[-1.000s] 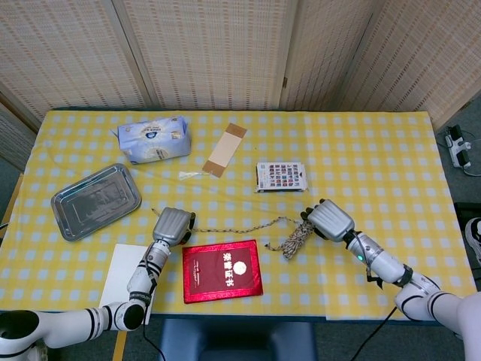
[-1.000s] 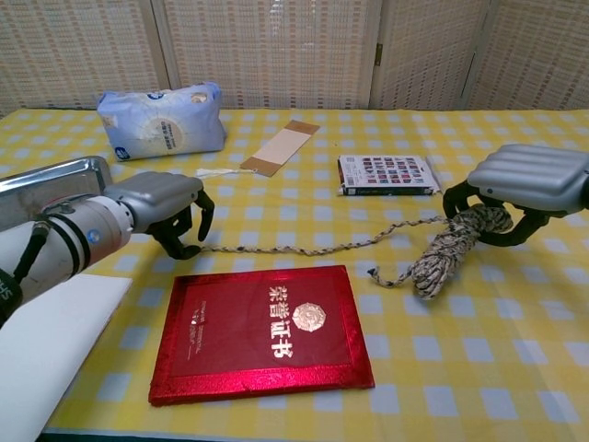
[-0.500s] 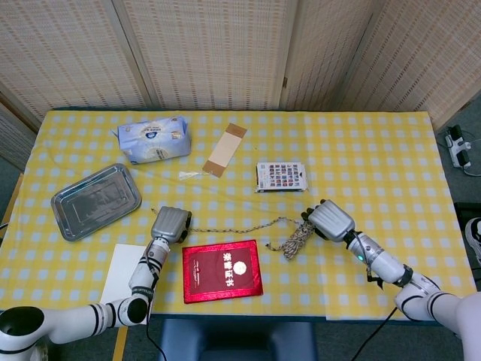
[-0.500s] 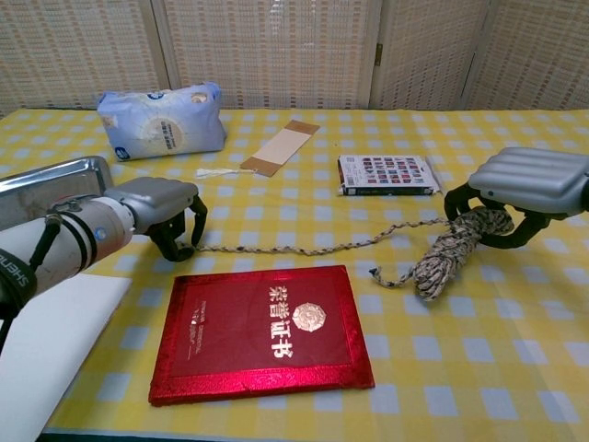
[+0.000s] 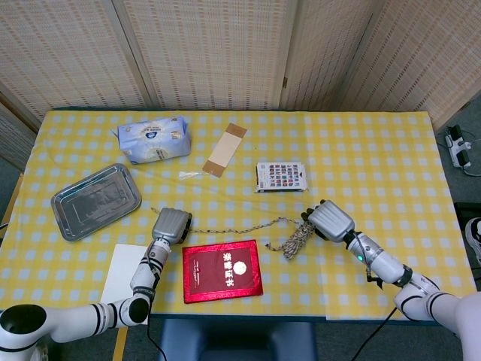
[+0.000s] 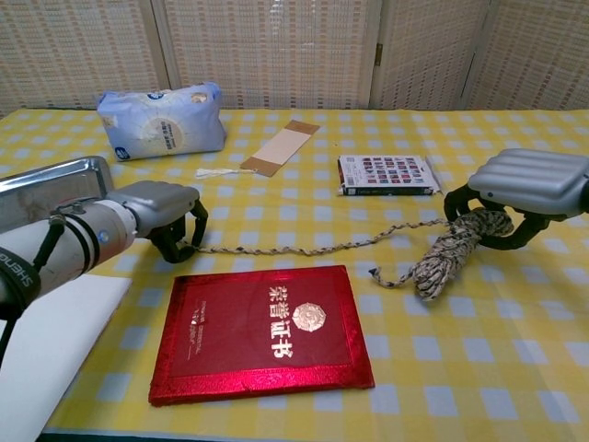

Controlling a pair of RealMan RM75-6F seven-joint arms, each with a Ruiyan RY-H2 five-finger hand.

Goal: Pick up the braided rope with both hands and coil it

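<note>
A yellow-and-white checked tablecloth [image 5: 376,150] covers the table. On it lie a shiny red booklet [image 5: 222,271] with gold lettering and a gold emblem, a pale blue packet [image 5: 153,139], a silver metal tray [image 5: 95,201], a tan cardboard strip [image 5: 225,150], a white card [image 5: 281,176] printed with a multicoloured grid, a white sheet [image 5: 124,272], and a rope [image 6: 442,253] braided in beige and dark flecks. Both hands [image 5: 171,225] [image 5: 331,219] are grey with black fingers.
</note>
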